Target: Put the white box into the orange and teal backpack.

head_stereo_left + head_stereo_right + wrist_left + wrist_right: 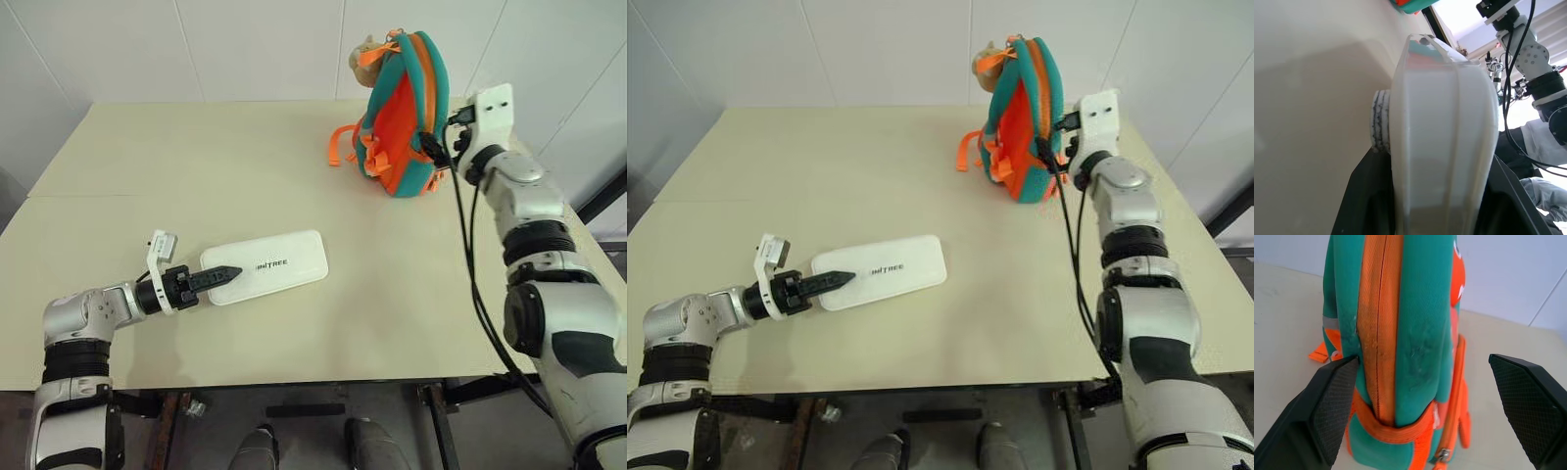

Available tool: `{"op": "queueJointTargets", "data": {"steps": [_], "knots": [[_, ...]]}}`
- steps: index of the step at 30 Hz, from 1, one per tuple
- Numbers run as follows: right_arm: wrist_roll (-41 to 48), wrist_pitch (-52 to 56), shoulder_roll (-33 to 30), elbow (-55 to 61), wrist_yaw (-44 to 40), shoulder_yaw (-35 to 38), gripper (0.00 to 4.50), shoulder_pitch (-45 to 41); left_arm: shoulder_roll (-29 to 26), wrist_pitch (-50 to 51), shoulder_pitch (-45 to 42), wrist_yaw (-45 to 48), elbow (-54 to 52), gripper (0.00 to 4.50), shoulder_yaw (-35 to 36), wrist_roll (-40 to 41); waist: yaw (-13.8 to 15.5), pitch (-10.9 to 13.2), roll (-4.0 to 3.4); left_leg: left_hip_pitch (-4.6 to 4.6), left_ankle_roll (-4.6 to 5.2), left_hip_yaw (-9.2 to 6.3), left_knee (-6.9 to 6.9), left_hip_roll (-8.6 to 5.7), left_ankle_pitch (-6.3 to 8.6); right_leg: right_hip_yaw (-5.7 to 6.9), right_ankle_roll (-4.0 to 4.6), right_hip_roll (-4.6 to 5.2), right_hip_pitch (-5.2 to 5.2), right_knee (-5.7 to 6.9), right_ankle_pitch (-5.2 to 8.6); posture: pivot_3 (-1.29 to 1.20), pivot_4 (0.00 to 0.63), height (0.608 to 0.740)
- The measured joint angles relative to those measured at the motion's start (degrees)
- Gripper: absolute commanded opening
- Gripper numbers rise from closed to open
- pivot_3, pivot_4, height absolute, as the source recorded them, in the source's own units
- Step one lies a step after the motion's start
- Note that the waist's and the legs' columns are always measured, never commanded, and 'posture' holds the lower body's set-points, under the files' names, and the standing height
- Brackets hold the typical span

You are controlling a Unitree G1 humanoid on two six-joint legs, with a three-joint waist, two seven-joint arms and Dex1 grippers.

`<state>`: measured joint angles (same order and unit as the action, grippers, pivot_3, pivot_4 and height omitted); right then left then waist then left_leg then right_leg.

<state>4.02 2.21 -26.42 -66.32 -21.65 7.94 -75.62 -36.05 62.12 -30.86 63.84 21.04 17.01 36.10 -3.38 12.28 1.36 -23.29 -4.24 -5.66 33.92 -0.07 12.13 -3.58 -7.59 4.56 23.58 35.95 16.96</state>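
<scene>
The white box [274, 264] is held just above the beige table [196, 166], near its front left. My left gripper [221, 275] is shut on the box's near left end, and in the left wrist view the box [1442, 147] sits clamped between the black fingers [1364, 196]. The orange and teal backpack [400, 117] stands upright at the far right with a tan plush animal [363, 55] at its top. My right gripper [432, 147] hovers open at the backpack's right side. Its fingers [1332, 396] straddle the zipped teal edge [1415, 333] without touching it.
Orange straps [342, 143] trail from the backpack onto the table. The table's right edge runs close under my right arm, with a dark frame [602, 196] beyond it. A white wall stands behind the table. Bare tabletop lies between the box and the backpack.
</scene>
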Motion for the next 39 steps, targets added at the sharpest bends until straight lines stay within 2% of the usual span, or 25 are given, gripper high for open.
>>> {"op": "queueJointTargets", "data": {"steps": [7, 10, 22, 27, 32, 36, 39], "knots": [[-1.6, -2.5, 2.9, -6.7, 3.9, 0.5, 4.50, -3.2, 0.3, 0.4, 2.4, -3.4, -2.6, 1.30, 2.4, 2.8, -0.4, 0.0, 0.00, 0.06, -0.01, 0.00, 0.00, 0.00, -0.02, -0.01, 0.00, -0.02, 0.00, 0.09, 0.00, 0.00, 0.150, 0.740], [-3.5, -3.7, 3.1, -8.5, 5.6, -0.6, 3.95, -3.2, 0.8, 0.5, 2.9, -4.5, -3.4, 1.30, 2.8, 3.4, -0.4, 0.0, 0.00, 0.04, -0.01, 0.00, 0.01, -0.01, -0.02, -0.01, 0.00, -0.01, 0.00, 0.07, 0.00, 0.00, 0.150, 0.740], [-6.8, -6.7, 4.4, -9.6, 4.5, -1.9, 0.02, -3.1, 2.4, -0.1, 2.1, -6.7, -4.3, 1.30, 2.5, 4.9, -1.3, 0.0, 0.00, 0.04, -0.04, 0.00, -0.01, 0.00, -0.04, -0.01, 0.00, -0.02, 0.01, 0.09, 0.00, 0.00, 0.150, 0.740], [-6.3, -7.2, 3.0, -9.5, -0.8, -1.3, 0.02, -2.7, 2.6, -1.3, -0.4, -6.5, -2.1, 1.30, 1.0, 4.9, -1.4, 0.0, 0.00, 0.04, -0.04, 0.01, 0.00, -0.01, -0.04, -0.01, 0.00, -0.02, 0.01, 0.07, 0.00, 0.00, 0.150, 0.740], [-5.9, -6.9, -3.2, -4.3, -10.8, -1.5, 0.02, 0.9, 3.0, -3.4, -2.7, -4.9, 2.2, 1.30, -2.0, 4.0, -0.9, 0.0, 0.00, -0.02, -0.03, 0.00, -0.01, -0.04, -0.03, 0.00, -0.06, -0.02, 0.01, 0.04, 0.03, 0.00, 0.150, 0.740], [-4.2, -1.6, -11.8, 10.5, -22.0, -1.8, 0.02, 9.2, 3.7, -5.9, -6.0, -3.1, 6.7, 1.30, -4.9, 2.3, -0.2, 0.0, -0.03, -0.06, -0.05, 0.00, 0.01, -0.04, -0.04, 0.00, -0.14, -0.01, 0.02, 0.06, 0.09, 0.00, 0.150, 0.740], [-1.8, 5.5, -17.1, 24.5, -25.4, -0.3, 0.02, 17.1, 3.8, -7.8, -7.4, -2.1, 9.3, 1.30, -5.9, 1.4, 0.3, 0.0, -0.03, -0.07, -0.13, 0.01, 0.00, -0.04, -0.08, -0.01, -0.15, -0.01, 0.02, 0.04, 0.14, 0.00, 0.150, 0.740]]}}
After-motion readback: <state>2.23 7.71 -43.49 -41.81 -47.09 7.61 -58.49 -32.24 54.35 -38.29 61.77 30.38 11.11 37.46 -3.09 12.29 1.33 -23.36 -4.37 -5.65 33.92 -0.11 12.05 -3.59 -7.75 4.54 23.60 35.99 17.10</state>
